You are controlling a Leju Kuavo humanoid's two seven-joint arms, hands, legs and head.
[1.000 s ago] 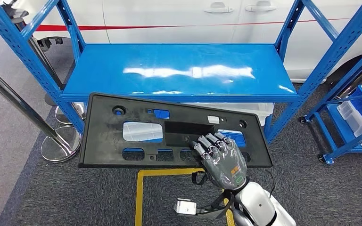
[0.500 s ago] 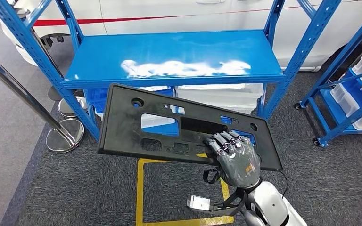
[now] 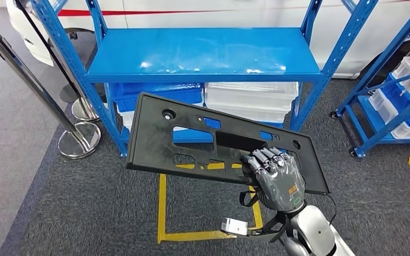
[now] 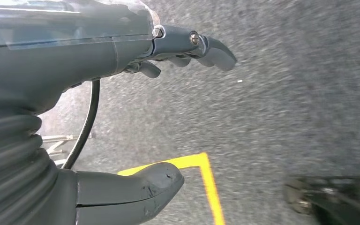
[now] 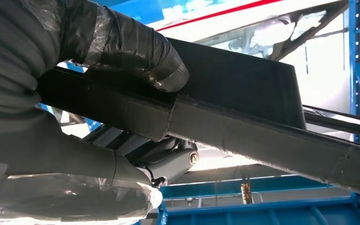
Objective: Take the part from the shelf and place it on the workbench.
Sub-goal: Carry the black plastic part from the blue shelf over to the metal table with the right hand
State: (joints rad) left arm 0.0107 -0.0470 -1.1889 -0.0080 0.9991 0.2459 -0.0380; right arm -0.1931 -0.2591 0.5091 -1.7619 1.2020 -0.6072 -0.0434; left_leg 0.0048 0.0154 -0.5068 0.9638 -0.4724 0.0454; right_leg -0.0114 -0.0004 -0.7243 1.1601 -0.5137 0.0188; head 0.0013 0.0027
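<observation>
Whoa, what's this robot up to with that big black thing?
The robot's right hand grips a large flat black plastic panel by its near edge and holds it in the air in front of a blue metal shelf. The panel is clear of the shelf, whose top board is bare. Its left hand holds nothing, fingers apart, above the grey carpet. No workbench is in sight.

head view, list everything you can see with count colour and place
panel: one, black, off the shelf, held over the floor
shelf: one, blue, behind the panel
bins: several, white and blue, under the shelf
rack: one, blue, far right, holds white bins
posts: two, silver, left of the shelf
tape: yellow lines on grey carpet
car: one, white with red stripe, behind the shelf
right hand: grey, grips the panel's near edge
left hand: out of this view
</observation>
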